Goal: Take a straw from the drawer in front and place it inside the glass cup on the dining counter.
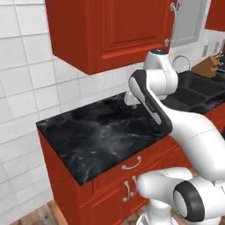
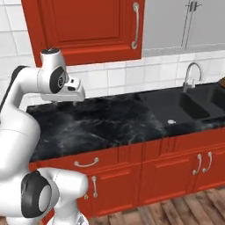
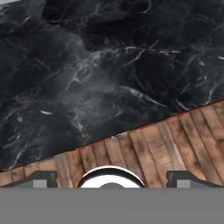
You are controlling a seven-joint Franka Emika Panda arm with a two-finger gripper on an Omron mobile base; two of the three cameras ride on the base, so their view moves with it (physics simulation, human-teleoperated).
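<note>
Looking from the left base camera, the white arm bends over a glossy black marble countertop with faint white veins, which sits on red cabinetry. The two-finger gripper hangs above the back part of that slab, near the white tiled wall, and is mostly hidden behind the arm's own elbow, so its jaws cannot be judged from this side. Just under the counter's front edge lies the wide shallow red wooden drawer, pushed in flush with the cabinet face, its small curved silver handle pointing outward. A red wooden wall cabinet hangs above the counter.

From the right base camera, the gripper points down over the left rear of the black slab, apart from its surface. The drawer sits shut directly beneath the counter edge, in front of the robot, with the handle at its middle. Further right, a dark sink basin is set into the same counter, with a curved silver tap behind it.

On the hand camera, the gripper has its two dark fingertips spread wide, one near each side of the bottom edge, with nothing pinched between them. Beyond them runs the veined black marble, its thin red edge cutting diagonally across, and brown wooden floor planks lie below that edge
</note>
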